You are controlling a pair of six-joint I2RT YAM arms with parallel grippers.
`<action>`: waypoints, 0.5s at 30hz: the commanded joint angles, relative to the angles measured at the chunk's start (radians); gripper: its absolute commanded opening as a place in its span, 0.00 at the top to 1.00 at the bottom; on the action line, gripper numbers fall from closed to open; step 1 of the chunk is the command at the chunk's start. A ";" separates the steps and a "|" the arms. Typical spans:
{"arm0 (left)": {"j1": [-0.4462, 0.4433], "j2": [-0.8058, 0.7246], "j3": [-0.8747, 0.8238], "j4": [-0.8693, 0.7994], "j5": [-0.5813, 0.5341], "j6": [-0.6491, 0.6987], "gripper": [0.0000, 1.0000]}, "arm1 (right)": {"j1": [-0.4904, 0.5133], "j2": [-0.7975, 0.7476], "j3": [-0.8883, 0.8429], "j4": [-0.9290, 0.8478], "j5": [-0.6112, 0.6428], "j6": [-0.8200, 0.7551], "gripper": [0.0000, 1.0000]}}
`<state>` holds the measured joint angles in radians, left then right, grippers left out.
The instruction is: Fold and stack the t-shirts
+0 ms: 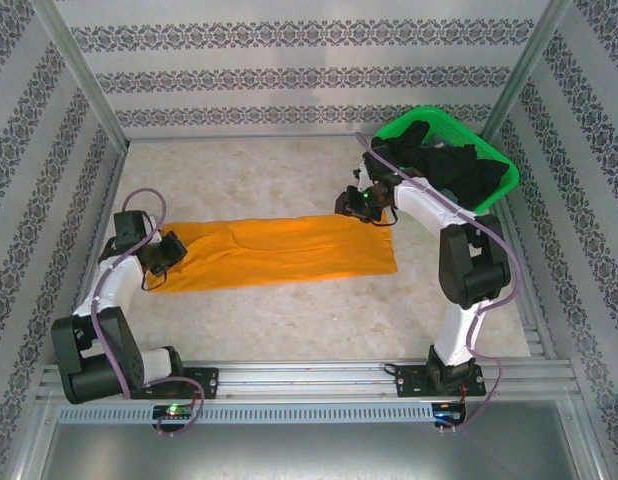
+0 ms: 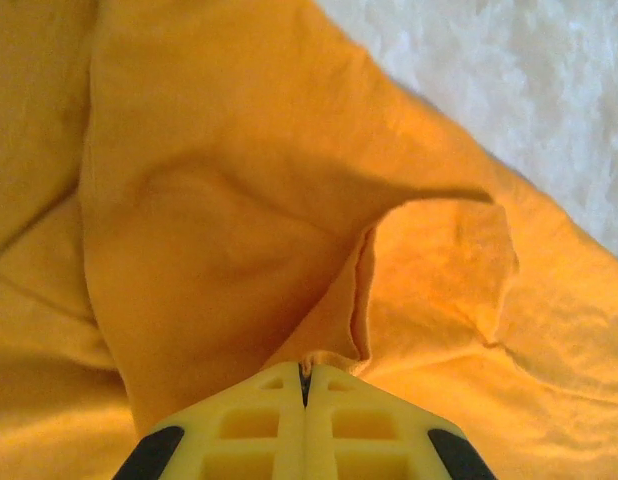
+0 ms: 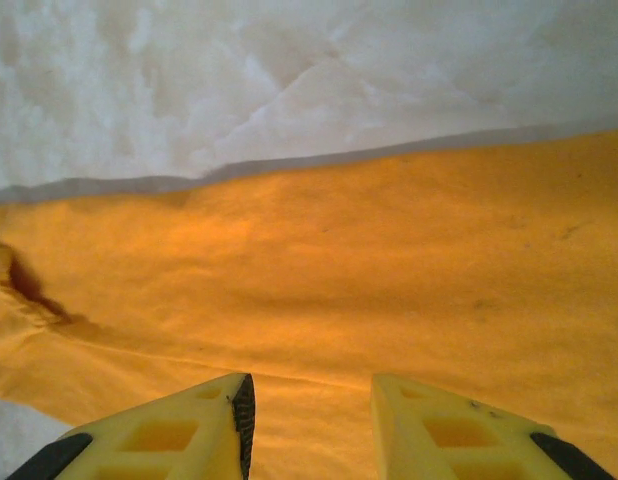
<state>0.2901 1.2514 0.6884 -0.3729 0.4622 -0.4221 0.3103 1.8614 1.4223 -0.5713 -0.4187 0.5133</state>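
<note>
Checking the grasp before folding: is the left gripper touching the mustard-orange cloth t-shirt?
Touching. In the left wrist view the left gripper has its fingers shut on a raised fold of the mustard-orange cloth t-shirt.

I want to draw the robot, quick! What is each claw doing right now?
Left gripper: closed, pinching the soft mustard-orange cloth t-shirt.
Right gripper: open, holding nothing, above that shirt.

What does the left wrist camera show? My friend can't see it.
The yellow left gripper, closed, pinches a raised fold of the mustard-orange t-shirt. Rumpled orange cloth spreads around it, with a bit of pale table at the top right.
</note>
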 commanded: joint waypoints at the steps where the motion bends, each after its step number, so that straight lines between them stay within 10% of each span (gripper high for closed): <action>1: -0.011 -0.063 -0.048 -0.001 0.043 -0.074 1.00 | 0.029 -0.082 -0.035 0.008 -0.030 0.019 0.62; 15: -0.081 -0.328 -0.200 -0.108 -0.072 -0.174 1.00 | 0.059 -0.222 -0.217 0.061 -0.032 0.047 0.62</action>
<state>0.2203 0.9874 0.5102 -0.4183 0.4519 -0.5430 0.3630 1.6848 1.2350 -0.5339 -0.4362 0.5465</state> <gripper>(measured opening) 0.058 0.374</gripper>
